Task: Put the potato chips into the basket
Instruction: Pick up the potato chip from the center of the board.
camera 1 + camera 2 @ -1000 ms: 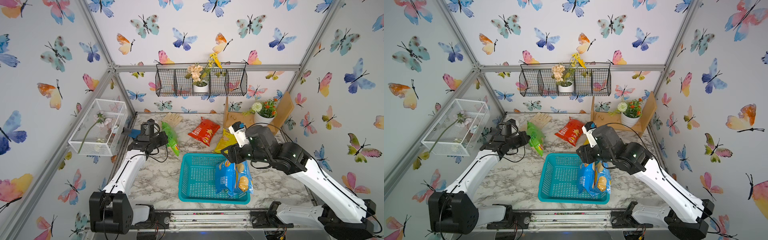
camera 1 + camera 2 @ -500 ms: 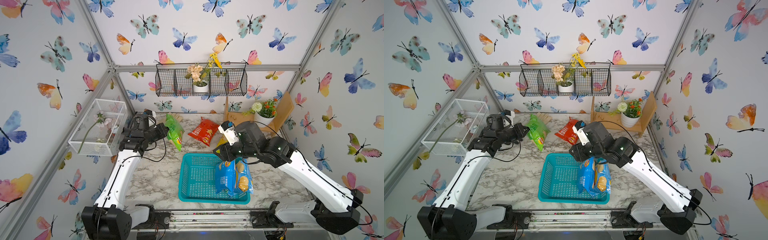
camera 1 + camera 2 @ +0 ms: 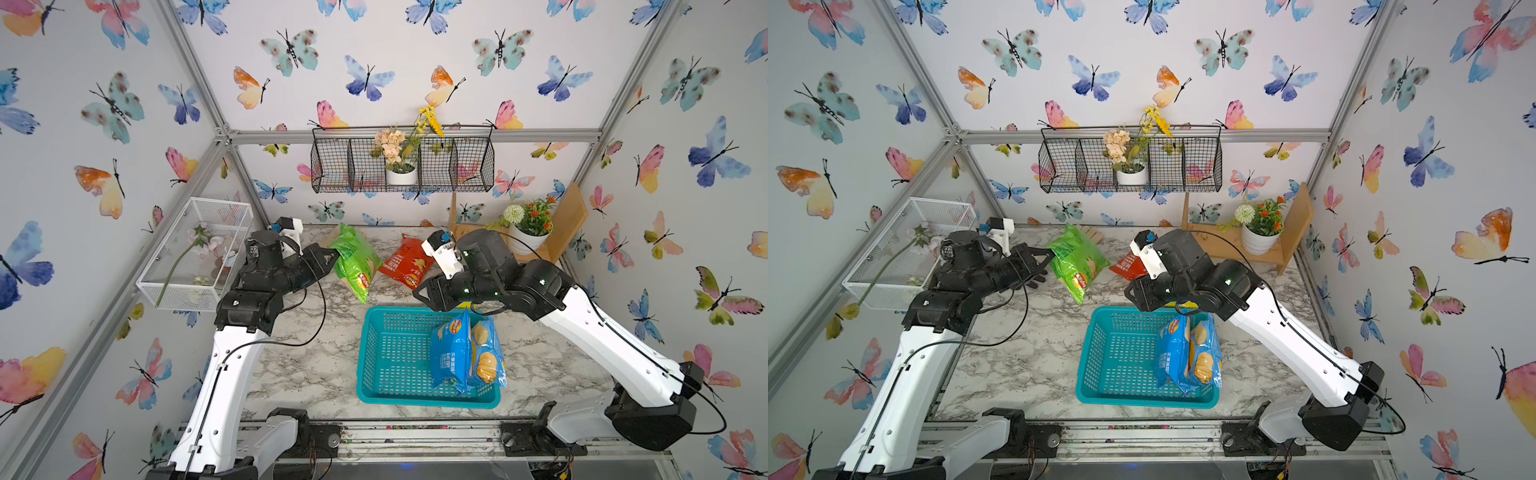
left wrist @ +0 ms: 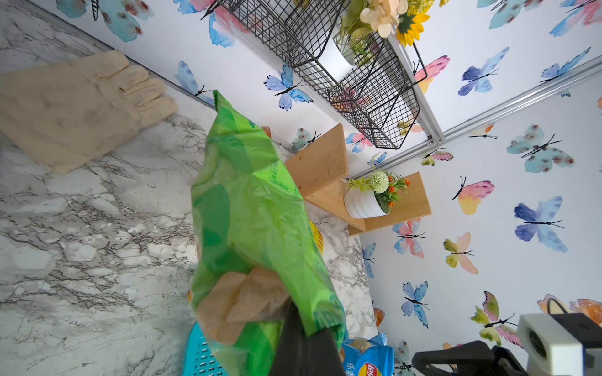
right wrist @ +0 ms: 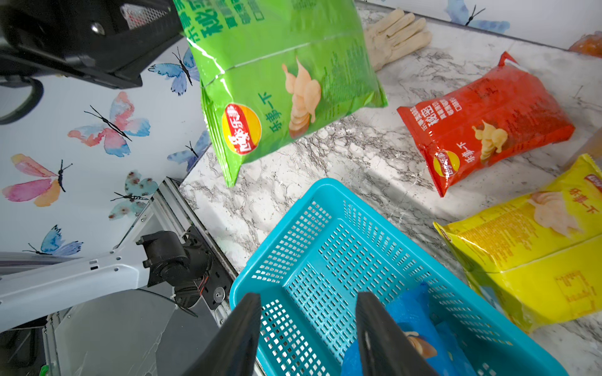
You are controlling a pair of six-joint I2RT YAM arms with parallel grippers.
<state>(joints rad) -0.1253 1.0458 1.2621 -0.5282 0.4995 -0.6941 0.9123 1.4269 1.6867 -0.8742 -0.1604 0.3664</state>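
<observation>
The left jaws grip a puffy green foil bag (image 3: 355,262), eleven o'clock of the perforated teal basket (image 3: 368,357); the right jaws stand apart, apparently empty.

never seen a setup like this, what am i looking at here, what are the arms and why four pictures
These are two robot arms mounted at the front of a marble table, each ending in a two-fingered hand. The two wide pictures come from one camera pair high above. The other two come from small cameras on the wrists, looking along each hand. The left hand is shut on a green bag of chips, lifted off the table. The right hand is open and empty above the teal basket, where two blue bags lie. A red bag, a yellow bag and a beige glove lie on the table.
</observation>
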